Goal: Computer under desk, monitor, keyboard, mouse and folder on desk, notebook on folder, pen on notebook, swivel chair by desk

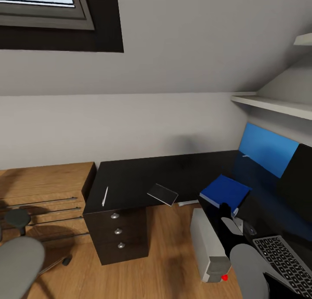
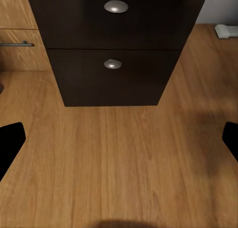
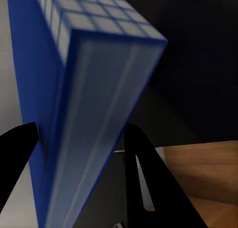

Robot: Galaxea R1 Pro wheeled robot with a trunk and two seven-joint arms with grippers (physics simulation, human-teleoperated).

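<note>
While the right gripper [image 3: 82, 139] has its jaws clamped on the blue folder [image 1: 225, 191], held over the worktop [image 1: 173, 173] near the keyboard [image 1: 286, 258], the step is placing it; next, set it flat beside the mouse [image 1: 250, 229]. Left gripper [image 2: 119, 139] jaws wide, over floor.

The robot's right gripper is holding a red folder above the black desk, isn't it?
Not red. The folder is blue, as the right wrist view shows, with the right gripper closed on its edge. It is above the black desk, as you said.

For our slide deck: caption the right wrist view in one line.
Right claw gripping a thick blue folder above the black desk.
</note>
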